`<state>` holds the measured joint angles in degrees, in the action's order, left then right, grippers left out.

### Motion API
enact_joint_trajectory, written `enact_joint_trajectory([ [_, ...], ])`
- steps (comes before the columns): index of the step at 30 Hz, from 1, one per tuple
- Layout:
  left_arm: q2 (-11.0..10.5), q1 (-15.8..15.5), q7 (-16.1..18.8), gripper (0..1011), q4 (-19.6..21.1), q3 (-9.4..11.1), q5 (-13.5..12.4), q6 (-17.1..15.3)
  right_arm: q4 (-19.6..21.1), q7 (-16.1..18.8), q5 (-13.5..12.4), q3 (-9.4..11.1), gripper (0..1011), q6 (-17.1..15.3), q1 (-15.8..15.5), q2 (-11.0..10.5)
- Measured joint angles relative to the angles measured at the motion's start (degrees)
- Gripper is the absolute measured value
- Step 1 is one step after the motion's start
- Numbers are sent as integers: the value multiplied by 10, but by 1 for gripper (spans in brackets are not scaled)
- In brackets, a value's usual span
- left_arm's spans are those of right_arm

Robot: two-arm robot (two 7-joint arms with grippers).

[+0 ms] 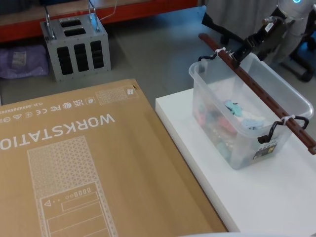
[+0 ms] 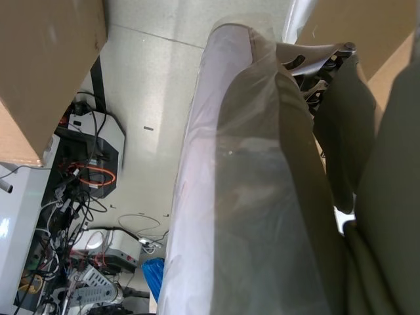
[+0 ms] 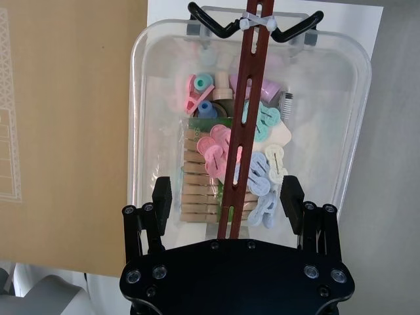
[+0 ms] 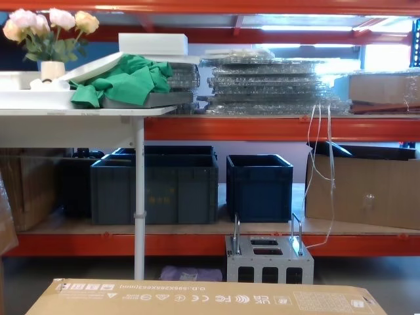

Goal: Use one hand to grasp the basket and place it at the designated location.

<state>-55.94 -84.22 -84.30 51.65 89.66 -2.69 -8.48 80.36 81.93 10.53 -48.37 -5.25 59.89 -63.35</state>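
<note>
- Head view: nearest lies a large flat brown cardboard box [image 1: 89, 163] printed WORKSTATION, filling the lower left.
- Just beside its right edge is a white table top [image 1: 276, 197], and on this stands the basket [image 1: 247, 106], a large translucent white plastic tub with small coloured items inside.
- A long dark red-brown bar handle [image 1: 256, 89] runs along the top of the basket, fixed by white zip ties to a black hook at each end.
- The right gripper [image 1: 240, 53], black, on a silver-grey arm, comes in from the upper right and sits at the far end of the bar handle.
- On the floor at upper left stands a grey metal box with handles [image 1: 75, 42].
- Left wrist view: clear plastic film [image 2: 256, 197] covers the picture close up, with cardboard and cabled equipment on the floor beyond; I cannot tell how the left gripper's fingers stand.
- Right wrist view: the right gripper's two black fingers [image 3: 162, 197] stand wide apart, one on each side of the bar handle and clear of it, above the basket's pastel clothes pegs [image 3: 216, 157].
- Chest view: the cardboard box's far edge lies at the bottom, the grey metal box beyond it, and dark blue crates [image 4: 259, 187] sit on an orange rack shelf.
</note>
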Motion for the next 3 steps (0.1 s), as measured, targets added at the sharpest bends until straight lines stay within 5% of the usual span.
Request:
enact_joint_trajectory([
  [3, 0, 0, 0, 0, 0, 0, 0, 0, 0, 0, 0, 0, 1000, 0, 0, 0],
])
